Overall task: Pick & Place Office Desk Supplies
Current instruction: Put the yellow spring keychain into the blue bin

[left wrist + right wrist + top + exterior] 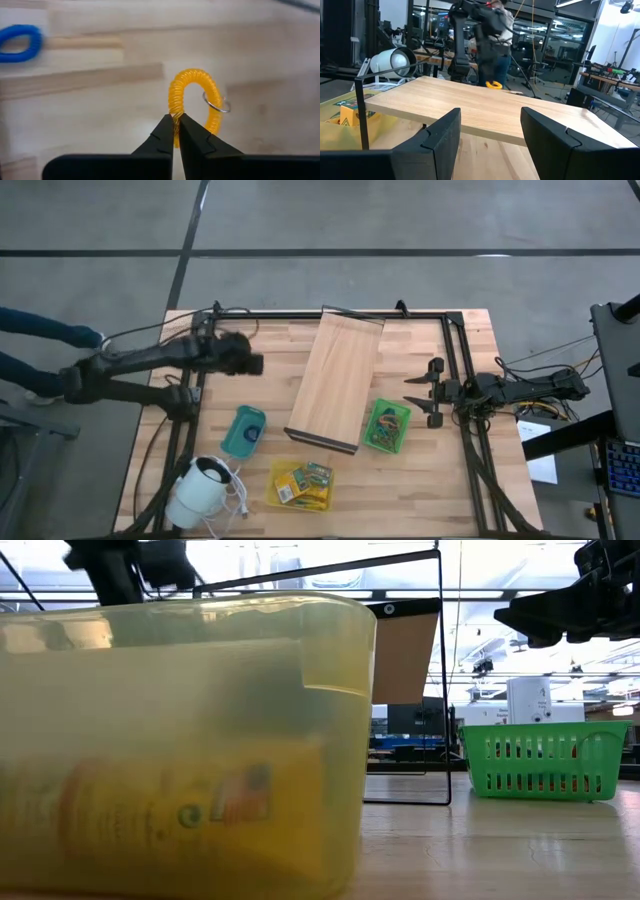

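**Left of the wooden board, a coil is lifted**

Left of the wooden board (334, 382), the left gripper (176, 131) jaws clench an orange coil ring (195, 102) above the worktop (270, 370). Right of the board, the right gripper (418, 392) waits, jaws spread.

I count 3 small plastic bins on my table: 1 teal bin (243, 431), 1 green slotted basket (387, 426) and 1 translucent yellow bin (302, 485). There is 1 long pale wooden board (335, 379), 1 white round corded device (201, 488), 1 orange coiled ring (195, 102) and 1 blue coiled ring (20, 43).
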Motion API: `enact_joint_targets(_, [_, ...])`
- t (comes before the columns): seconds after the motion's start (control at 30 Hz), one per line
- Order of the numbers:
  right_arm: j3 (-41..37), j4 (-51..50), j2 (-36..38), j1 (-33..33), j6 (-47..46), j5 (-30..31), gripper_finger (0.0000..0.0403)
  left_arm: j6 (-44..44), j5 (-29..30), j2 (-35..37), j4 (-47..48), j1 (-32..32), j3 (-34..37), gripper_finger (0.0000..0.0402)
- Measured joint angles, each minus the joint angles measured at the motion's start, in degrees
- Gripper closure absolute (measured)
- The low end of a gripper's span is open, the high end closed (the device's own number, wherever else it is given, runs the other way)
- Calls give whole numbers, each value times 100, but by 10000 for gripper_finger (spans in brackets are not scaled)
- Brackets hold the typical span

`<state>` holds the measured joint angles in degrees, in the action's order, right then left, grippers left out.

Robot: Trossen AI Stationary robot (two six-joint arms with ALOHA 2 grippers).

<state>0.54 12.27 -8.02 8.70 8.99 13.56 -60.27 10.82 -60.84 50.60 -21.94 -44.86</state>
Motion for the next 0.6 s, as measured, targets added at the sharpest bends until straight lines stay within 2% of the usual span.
enact_joint_targets(0.13, [-1, 1, -1, -1, 0, 0, 197, -296, 201, 108, 48, 1212, 0, 383])
enact_joint_targets(0.3, [-1, 1, -1, 1, 0, 0, 197, -835, 166, 105, 85, 2620, 3, 378])
enact_joint_targets(0.43, [-1, 1, -1, 1, 0, 0, 197, -1723, -75, 105, 201, 3595, 20, 377])
enact_joint_targets(0.6, [-1, 1, -1, -1, 0, 0, 197, -2849, -44, 83, 226, 4517, 20, 377])
